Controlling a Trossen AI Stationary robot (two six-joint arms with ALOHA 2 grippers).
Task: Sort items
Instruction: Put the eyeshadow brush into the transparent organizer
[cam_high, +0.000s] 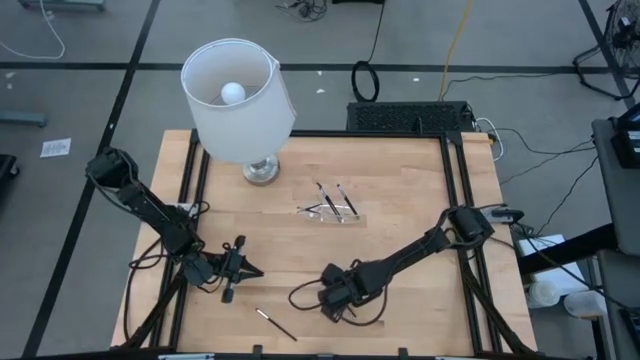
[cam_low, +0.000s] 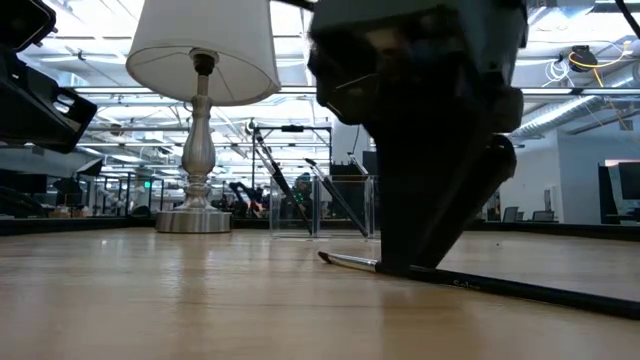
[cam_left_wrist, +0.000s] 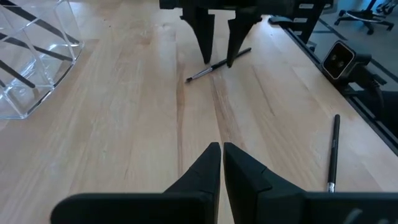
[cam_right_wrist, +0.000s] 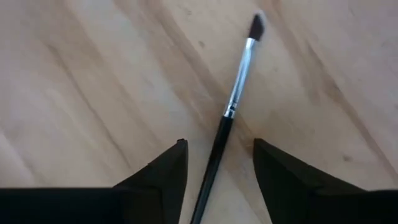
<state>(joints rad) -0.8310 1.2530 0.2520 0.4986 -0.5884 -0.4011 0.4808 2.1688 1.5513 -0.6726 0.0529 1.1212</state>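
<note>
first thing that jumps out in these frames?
The white-shaded lamp standing at the table's far edge dominates. Next, the right gripper, open, straddles a dark makeup brush lying on the wood near the front edge. Behind it, a clear plastic tray holds more brushes.

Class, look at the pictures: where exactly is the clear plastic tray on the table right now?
In the high view the clear plastic tray sits near the table's middle, just right of the lamp's base, with several dark sticks standing in it, beyond both grippers.
</note>
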